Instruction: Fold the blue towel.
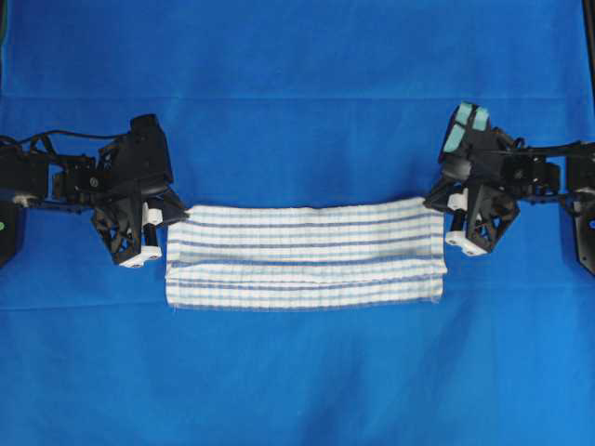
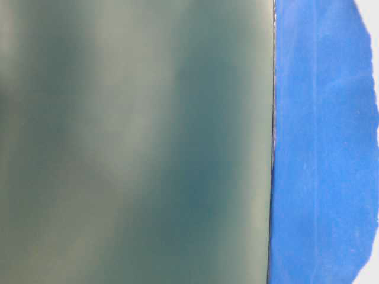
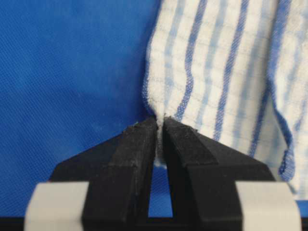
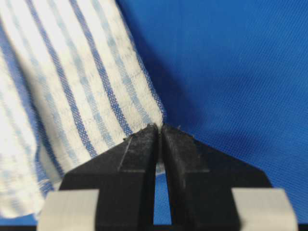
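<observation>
Lying in the middle of the large plain blue cloth (image 1: 297, 111) that covered the table, the blue-striped white towel (image 1: 302, 255) was folded lengthwise, its upper layer lifted toward the far side. The left gripper (image 1: 178, 216) was pinched tight on the towel's far left corner, the fabric caught between its black fingers (image 3: 137, 159). The right gripper (image 1: 435, 201) was clamped the same way on the far right corner, both arms facing each other across the towel.
</observation>
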